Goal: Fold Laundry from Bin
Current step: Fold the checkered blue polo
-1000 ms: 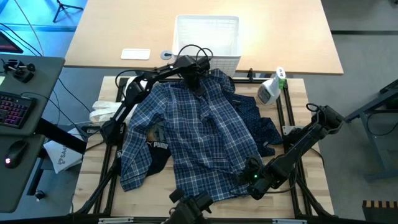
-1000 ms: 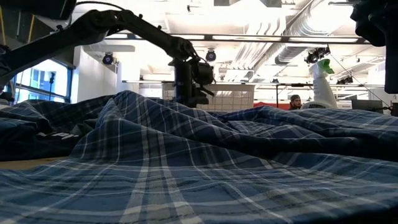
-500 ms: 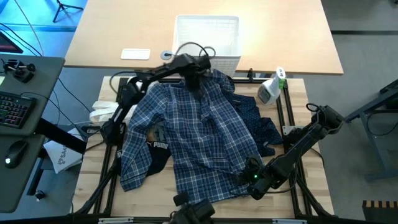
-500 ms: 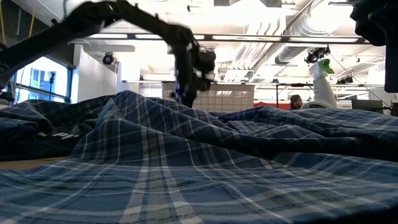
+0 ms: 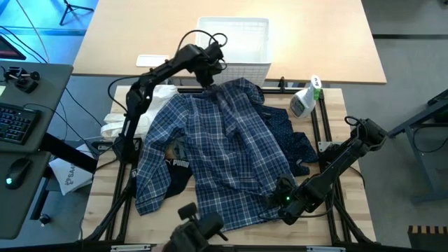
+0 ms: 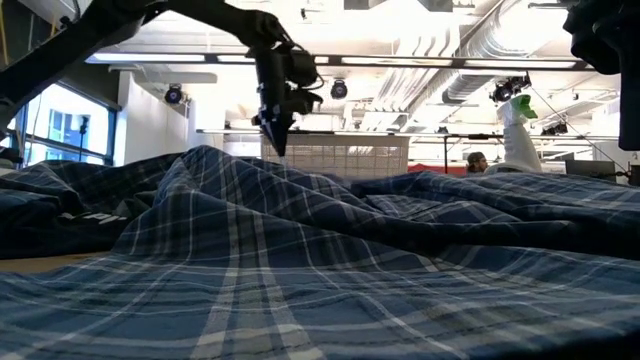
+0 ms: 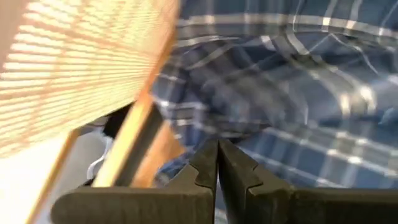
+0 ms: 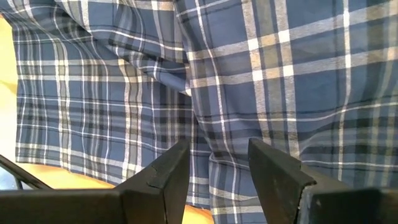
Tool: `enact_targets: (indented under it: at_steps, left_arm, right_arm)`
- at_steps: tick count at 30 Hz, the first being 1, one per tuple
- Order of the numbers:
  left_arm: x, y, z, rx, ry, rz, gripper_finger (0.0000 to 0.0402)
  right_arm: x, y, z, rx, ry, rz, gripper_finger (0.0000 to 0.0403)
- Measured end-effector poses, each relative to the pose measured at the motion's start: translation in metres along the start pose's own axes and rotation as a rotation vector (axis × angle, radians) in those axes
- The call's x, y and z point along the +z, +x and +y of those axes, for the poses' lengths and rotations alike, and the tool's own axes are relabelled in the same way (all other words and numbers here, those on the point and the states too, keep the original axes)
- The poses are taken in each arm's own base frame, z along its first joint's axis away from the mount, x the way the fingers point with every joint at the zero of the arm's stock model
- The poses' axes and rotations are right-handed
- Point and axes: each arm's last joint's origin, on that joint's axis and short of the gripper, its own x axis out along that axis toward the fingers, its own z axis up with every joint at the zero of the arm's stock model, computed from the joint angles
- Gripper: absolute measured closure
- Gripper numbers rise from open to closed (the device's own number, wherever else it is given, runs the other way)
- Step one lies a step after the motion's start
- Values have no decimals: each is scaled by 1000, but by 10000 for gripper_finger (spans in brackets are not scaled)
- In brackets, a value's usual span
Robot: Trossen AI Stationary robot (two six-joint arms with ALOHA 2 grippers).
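Shirt [image 5: 217, 150] spread flat mid-bench over other laundry [image 5: 176, 166], ready for folding. Left fingers [image 7: 217, 163] pressed together, empty, lifted over far edge beside bin [image 5: 234, 40]. Right fingers [image 8: 217, 169] parted, empty, poised above near hem.

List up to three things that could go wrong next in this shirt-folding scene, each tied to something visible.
1. The left gripper, shut and empty above the plaid shirt collar, sits close to the bin and could knock it.
2. The right gripper is open over the hem; closing there might pinch several layers.
3. The spray bottle stands beside the shirt and may topple if cloth drags.
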Motion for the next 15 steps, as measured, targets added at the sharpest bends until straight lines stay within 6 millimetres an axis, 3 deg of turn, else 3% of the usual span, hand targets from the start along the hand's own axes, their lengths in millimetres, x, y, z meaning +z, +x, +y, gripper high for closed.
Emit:
enact_targets:
  at_steps: [5, 8, 11, 15]
  left_arm:
    - [-7, -8, 10, 80, 9, 28, 401]
    - [-8, -19, 11, -28, -44, -26, 401]
    - [-7, -9, 9, -207, -127, -27, 401]
    - [-3, 8, 5, -303, -219, 7, 394]
  right_arm:
    - [-1, 0, 2, 18, 7, 9, 245]
    - [-1, 0, 2, 22, 8, 11, 245]
    - [-1, 0, 2, 22, -3, 11, 245]
    - [-1, 0, 2, 21, -13, 7, 245]
